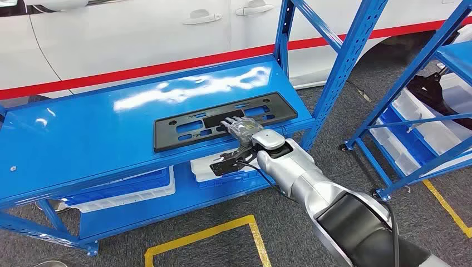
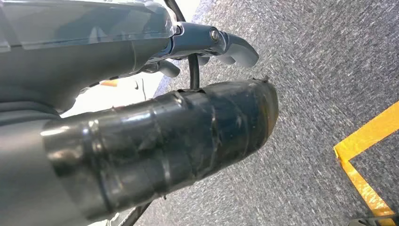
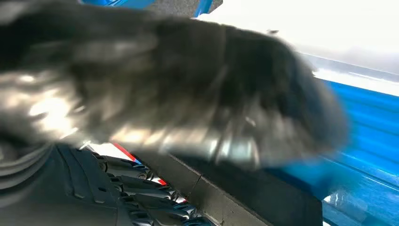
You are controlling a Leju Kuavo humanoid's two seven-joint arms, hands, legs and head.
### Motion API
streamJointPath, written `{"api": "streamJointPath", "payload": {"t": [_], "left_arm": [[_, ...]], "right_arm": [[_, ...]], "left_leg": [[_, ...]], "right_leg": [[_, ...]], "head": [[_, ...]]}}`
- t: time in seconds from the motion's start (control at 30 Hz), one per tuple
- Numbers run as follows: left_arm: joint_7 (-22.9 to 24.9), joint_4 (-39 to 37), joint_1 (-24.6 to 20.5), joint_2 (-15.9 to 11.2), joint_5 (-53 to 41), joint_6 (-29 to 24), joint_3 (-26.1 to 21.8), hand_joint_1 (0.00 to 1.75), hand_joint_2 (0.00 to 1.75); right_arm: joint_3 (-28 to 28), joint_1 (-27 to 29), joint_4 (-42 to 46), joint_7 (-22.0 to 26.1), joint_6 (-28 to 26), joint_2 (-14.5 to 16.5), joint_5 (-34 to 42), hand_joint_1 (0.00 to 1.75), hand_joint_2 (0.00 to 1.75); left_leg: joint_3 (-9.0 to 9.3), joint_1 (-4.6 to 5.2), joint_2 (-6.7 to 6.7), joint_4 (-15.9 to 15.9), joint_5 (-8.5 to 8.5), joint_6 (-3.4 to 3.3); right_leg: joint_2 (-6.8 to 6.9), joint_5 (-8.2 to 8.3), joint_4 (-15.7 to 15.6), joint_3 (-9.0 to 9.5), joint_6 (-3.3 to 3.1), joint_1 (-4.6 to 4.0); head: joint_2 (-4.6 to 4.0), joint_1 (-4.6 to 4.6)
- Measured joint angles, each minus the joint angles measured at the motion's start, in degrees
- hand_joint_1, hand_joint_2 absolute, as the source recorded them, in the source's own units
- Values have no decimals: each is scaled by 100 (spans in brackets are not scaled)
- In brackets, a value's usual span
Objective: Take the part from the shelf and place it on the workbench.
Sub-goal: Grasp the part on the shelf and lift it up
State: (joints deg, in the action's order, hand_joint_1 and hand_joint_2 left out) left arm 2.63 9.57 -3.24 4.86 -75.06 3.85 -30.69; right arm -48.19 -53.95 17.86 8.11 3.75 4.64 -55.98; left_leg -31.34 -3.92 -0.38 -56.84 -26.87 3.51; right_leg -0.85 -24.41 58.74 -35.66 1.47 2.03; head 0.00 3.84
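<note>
Part (image 1: 222, 120): a long, flat, black plastic panel with rectangular cut-outs, lying flat on the top blue shelf (image 1: 89, 133), toward that shelf's near right corner, its long side roughly parallel to the near edge. Right hand (image 1: 240, 129): laid over the part's near long edge, a little right of its middle, fingers reaching across the top face toward the far side; the thumb is hidden below, so whether the hand actually grips the part cannot be told. The right wrist view shows the dark fingers (image 3: 155, 202) against the part's black edge (image 3: 244, 188), the large dark shape in front heavily blurred. The silver right arm (image 1: 311, 183) runs in from the near right. Left hand (image 2: 207, 44): hanging over grey carpet (image 2: 329, 70), its fingers open with nothing in them, near yellow floor tape (image 2: 367, 141). Below the top shelf: pale bins (image 1: 128, 192) on the lower blue level. Far side: white car body (image 1: 139, 33) with a red stripe. Right: second blue rack (image 1: 412, 117) holding white bins.
</note>
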Motion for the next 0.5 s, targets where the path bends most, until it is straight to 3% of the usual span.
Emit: {"api": "streamJointPath", "payload": {"t": [0.5], "left_arm": [[-29, 0, -2, 48, -66, 17, 0, 0, 0]], "right_arm": [[0, -23, -6, -168, -122, -36, -70, 175, 175]], "left_leg": [[4, 0, 0, -2, 0, 0]], "right_leg": [[0, 0, -1, 6, 0, 0]], "head": [[0, 0]]}}
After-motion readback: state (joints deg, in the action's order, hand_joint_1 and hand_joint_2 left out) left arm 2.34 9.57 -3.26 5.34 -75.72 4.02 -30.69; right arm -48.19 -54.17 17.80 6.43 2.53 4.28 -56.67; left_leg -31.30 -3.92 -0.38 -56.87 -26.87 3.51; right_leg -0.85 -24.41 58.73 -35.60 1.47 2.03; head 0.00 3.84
